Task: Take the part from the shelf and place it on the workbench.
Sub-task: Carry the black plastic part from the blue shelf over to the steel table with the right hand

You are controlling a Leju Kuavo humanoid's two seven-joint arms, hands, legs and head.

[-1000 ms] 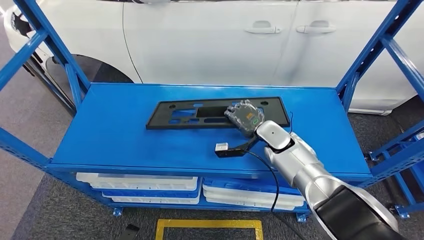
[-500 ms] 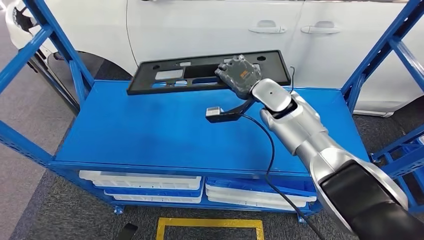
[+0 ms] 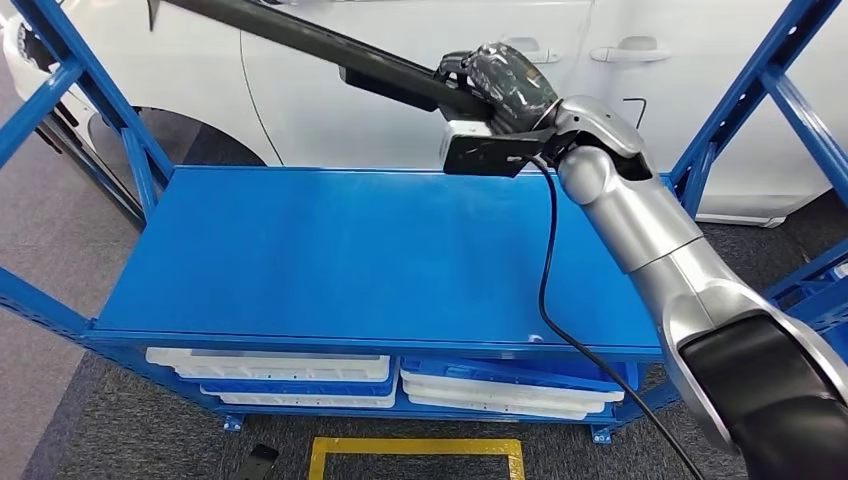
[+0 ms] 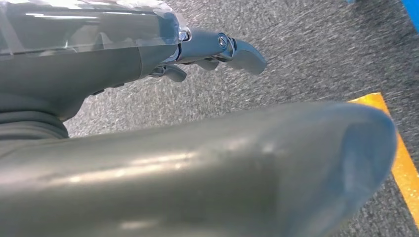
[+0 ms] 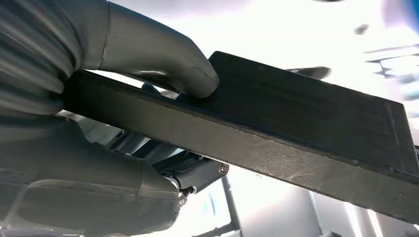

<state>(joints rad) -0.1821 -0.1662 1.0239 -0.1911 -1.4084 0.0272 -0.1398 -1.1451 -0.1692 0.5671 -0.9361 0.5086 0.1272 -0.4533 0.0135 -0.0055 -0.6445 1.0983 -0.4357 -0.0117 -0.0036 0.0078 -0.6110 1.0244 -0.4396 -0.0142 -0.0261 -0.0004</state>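
The part is a long flat black plastic panel (image 3: 300, 38), lifted high above the blue shelf top (image 3: 360, 260) and tilted, its far end running off the upper left of the head view. My right hand (image 3: 505, 78) grips it at its near end. In the right wrist view the thumb (image 5: 163, 54) presses on the panel (image 5: 306, 123), with fingers under its edge. My left hand (image 4: 207, 47) hangs over grey floor, its fingers loosely curled and holding nothing.
Blue rack uprights (image 3: 740, 110) stand at both sides of the shelf. A white car (image 3: 400, 90) is parked right behind it. White trays (image 3: 290, 370) sit on the lower level. A black cable (image 3: 545, 270) hangs from my right wrist. Yellow floor tape (image 3: 415, 450) lies below.
My right arm has raised the panel from just above the shelf to high in front of the car, tilting it steeply. The shelf top now lies bare.
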